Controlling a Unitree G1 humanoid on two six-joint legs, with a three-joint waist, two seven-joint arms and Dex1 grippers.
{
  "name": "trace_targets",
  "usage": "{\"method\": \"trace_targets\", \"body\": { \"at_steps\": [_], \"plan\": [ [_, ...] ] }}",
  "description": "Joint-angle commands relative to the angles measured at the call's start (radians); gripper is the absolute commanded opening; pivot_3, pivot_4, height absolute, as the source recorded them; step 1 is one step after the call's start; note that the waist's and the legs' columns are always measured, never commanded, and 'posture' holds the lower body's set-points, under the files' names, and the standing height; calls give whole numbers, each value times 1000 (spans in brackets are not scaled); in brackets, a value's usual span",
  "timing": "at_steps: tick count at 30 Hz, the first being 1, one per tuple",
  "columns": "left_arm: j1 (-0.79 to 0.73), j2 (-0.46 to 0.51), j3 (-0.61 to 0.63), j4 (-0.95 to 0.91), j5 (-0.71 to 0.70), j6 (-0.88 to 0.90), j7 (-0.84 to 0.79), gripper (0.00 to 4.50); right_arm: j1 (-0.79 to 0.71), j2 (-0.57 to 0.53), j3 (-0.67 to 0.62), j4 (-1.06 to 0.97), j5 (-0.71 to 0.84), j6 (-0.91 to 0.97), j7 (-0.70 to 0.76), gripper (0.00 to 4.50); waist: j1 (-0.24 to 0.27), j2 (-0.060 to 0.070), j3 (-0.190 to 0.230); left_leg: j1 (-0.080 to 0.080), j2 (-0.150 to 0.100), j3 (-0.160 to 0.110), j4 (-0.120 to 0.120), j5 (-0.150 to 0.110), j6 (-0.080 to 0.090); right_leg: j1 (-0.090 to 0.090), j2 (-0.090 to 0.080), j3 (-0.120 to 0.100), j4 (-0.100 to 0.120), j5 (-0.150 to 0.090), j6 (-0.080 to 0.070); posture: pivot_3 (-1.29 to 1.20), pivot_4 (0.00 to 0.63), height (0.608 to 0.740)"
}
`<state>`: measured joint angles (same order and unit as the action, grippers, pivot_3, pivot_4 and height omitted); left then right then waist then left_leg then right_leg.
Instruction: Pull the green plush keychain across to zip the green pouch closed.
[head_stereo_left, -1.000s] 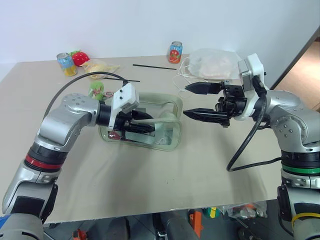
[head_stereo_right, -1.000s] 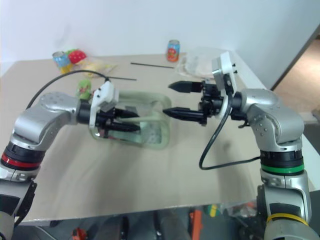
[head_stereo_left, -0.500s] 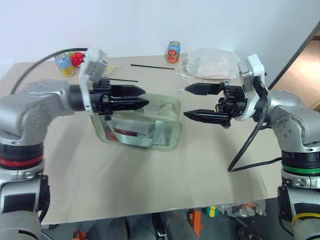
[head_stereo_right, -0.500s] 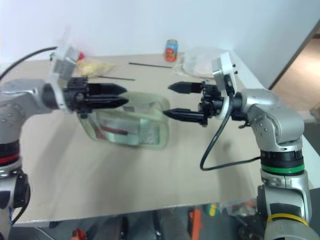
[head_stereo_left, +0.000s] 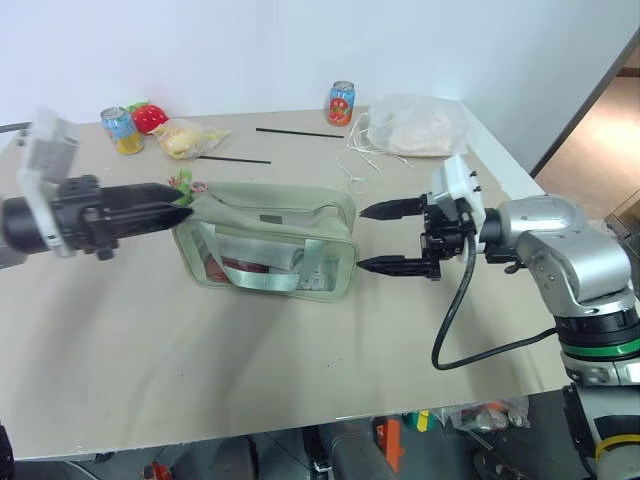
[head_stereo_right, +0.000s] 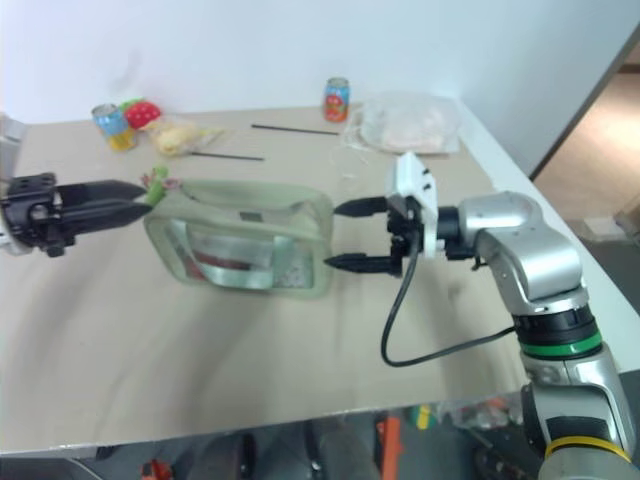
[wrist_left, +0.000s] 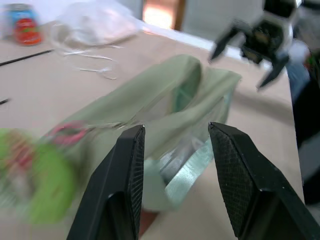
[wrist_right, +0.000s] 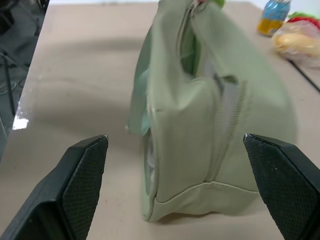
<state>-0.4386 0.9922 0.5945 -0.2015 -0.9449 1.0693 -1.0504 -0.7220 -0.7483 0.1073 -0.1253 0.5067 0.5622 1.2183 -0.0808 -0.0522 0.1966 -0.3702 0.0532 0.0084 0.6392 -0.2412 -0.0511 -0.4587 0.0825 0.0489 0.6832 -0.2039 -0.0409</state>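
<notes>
Now the zip looks run to the pouch's 9 o'clock end.
I see my left gripper (head_stereo_left: 178, 203) open beside the green plush keychain (head_stereo_left: 186, 183) there; pulling it could drag the green pouch (head_stereo_left: 268, 243) over the tabletop (head_stereo_left: 250, 350), as my right gripper (head_stereo_left: 378, 238) stands spread at 3 o'clock, touching nothing.

A wide beige rectangular tabletop (head_stereo_left: 250, 350) stands before a plain pale blue-white wall (head_stereo_left: 250, 50); brown floor (head_stereo_left: 600, 140) shows at far right.
</notes>
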Motion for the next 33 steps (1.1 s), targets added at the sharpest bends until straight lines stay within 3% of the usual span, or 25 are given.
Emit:
{"method": "trace_targets", "body": {
  "at_steps": [1,5,12,16,19,24,33],
  "plan": [
    [61,-12,213,-4,-133,77,56,2079,-12,16,4,-52,7,-8,5,4500,1,0,0,0,0,0,0,0,0,0,0,-1,0,0,0,0,150,740],
    [222,-114,417,-29,-245,110,173,2079,-11,54,45,-25,-24,-34,5,4500,0,0,0,0,0,1,-1,0,0,0,-1,0,0,-1,-1,0,150,740],
    [397,-249,450,-76,-329,46,314,2121,-43,89,54,64,-56,-64,32,2290,7,-3,-1,1,-1,-2,1,1,-1,0,-2,-2,0,0,0,0,150,740],
    [359,-330,409,-17,-373,-12,443,2121,-47,98,55,70,-51,-79,61,858,7,-3,-1,2,-1,-2,2,1,-1,1,-2,-2,0,0,0,0,150,740],
    [291,-390,333,50,-381,-45,541,2121,-50,105,64,77,-71,-91,62,83,9,-3,-2,1,-1,-3,1,1,-1,2,-1,-2,0,0,0,0,150,740],
    [171,-448,233,150,-428,-65,649,2121,-45,101,83,69,-100,-97,61,83,5,-5,-2,0,-1,-4,1,1,-1,6,-1,-2,0,0,0,0,150,740],
    [4,-482,165,322,-505,-77,750,2121,-5,80,55,4,-81,-62,37,83,5,-6,-2,-1,-1,-5,1,2,-3,6,-1,-2,0,1,1,0,150,740]
  ]
}}
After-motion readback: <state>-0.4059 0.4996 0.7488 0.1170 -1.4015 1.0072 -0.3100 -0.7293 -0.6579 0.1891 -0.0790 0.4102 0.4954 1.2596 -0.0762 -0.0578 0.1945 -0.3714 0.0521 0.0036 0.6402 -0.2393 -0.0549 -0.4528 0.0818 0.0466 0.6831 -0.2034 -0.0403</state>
